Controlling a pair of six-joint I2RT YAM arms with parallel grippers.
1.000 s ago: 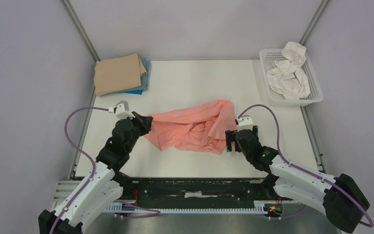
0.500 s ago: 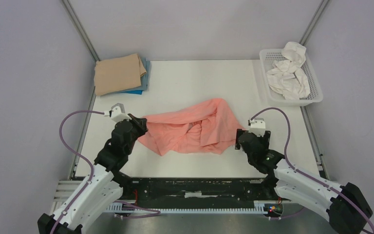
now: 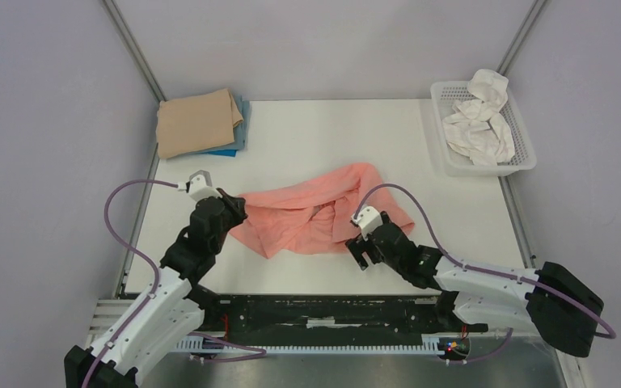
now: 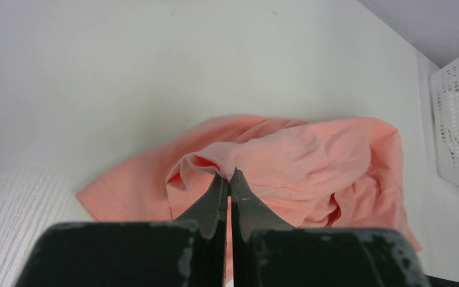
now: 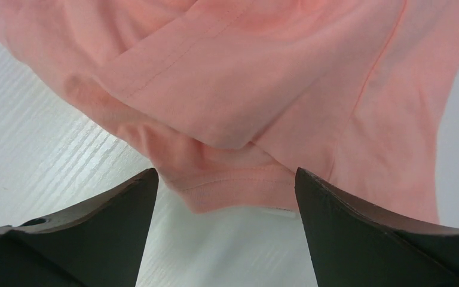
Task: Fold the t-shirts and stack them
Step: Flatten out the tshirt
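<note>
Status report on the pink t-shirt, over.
Left gripper shut on pink t-shirt. Right gripper open at its near hem. Tan t-shirt folded atop blue t-shirt, far left, out of the way.

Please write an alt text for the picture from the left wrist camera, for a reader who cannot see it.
The left claw is shut and pinches a raised fold of a crumpled salmon-pink t-shirt, which lies on a white table. Part of a white mesh basket shows at the right edge.

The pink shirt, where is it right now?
Top view: the salmon-pink t-shirt lies crumpled centrally on the table, between the left gripper, shut on its left edge, and the open right gripper.
</note>
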